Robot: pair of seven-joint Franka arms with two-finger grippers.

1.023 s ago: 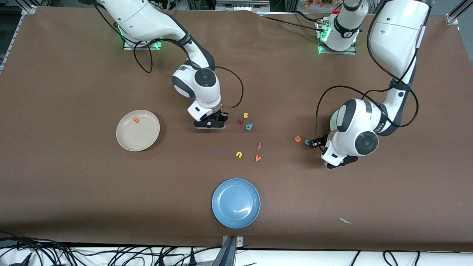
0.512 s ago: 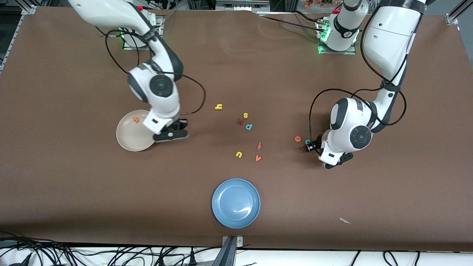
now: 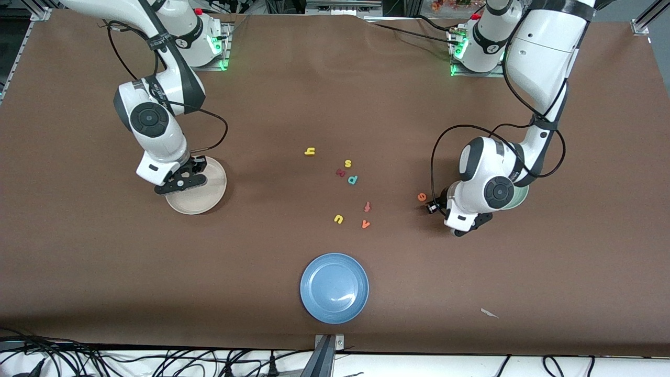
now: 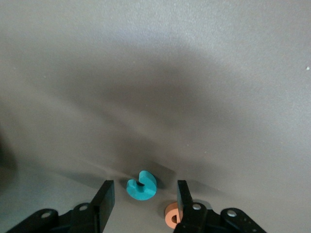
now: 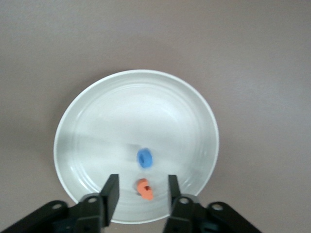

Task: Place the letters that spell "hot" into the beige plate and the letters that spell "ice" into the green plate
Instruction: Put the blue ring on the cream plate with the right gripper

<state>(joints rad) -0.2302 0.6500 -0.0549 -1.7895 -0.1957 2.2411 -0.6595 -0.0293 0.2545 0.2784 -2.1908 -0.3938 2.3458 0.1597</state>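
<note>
The right gripper (image 5: pixel 140 194) hangs over the beige plate (image 3: pixel 212 196), jaws parted and empty; in its wrist view the blue o (image 5: pixel 145 158) and orange h (image 5: pixel 144 189) lie in the plate. The left gripper (image 4: pixel 144 201) is low at center right of the front view, jaws apart around the teal c (image 4: pixel 141 185), with the orange e (image 3: pixel 422 197) just beside. The yellow t (image 3: pixel 310 152) lies mid-table. These foam letters are probably light, soft and thin; I would pinch the c on its 2 outer edges.
</note>
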